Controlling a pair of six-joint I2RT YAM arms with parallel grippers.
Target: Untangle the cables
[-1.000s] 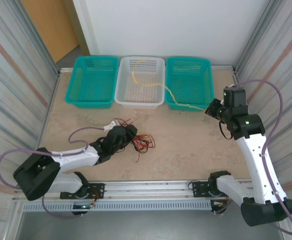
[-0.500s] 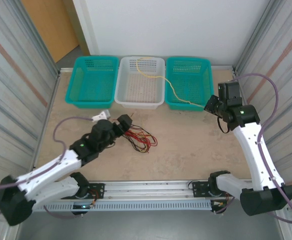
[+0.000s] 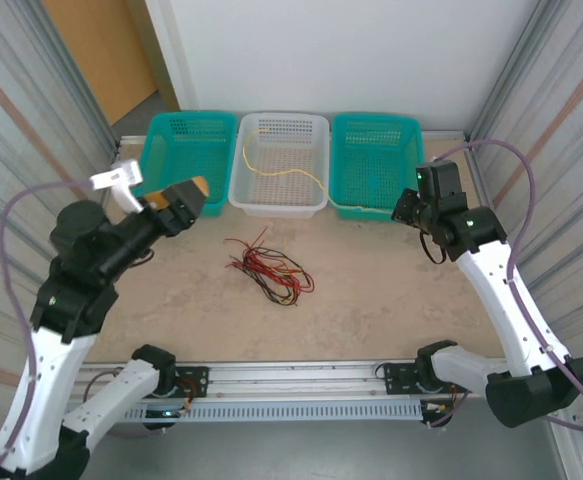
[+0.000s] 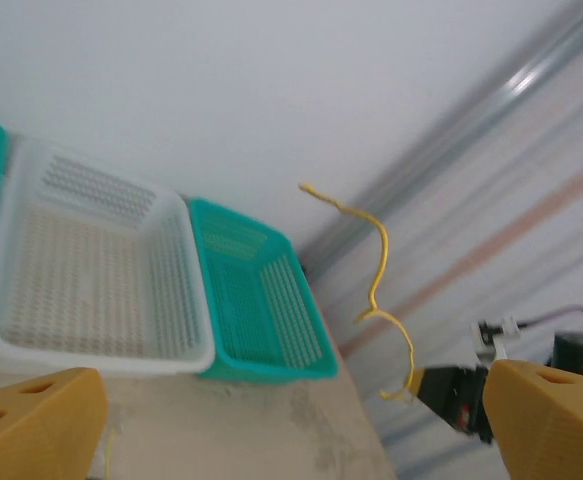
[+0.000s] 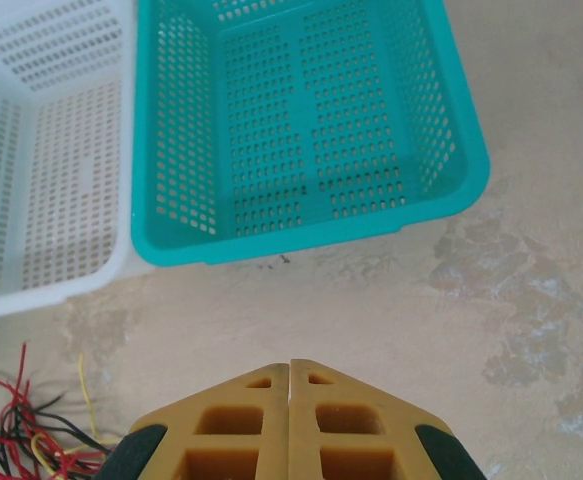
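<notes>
Over the table's far-left corner, by the left teal basket (image 3: 149, 165), my left gripper (image 3: 185, 201) hangs with jaws spread wide, empty. I'd bring it to the free end of the yellow cable. My right gripper (image 5: 289, 366), clenched on the yellow cable (image 4: 382, 248), should keep hold of it. A second ago the left gripper sat low at the tangle.

1. Along the beige table's (image 3: 391, 290) far edge stood a left teal plastic basket (image 3: 176, 207), a white plastic basket (image 3: 276, 207) and a right teal plastic basket (image 3: 371, 212).
2. Before the middle one lay tangled thin red and black wires (image 3: 269, 270).
3. A thin yellow wire (image 4: 382, 250) seemingly hung above the baskets.
</notes>
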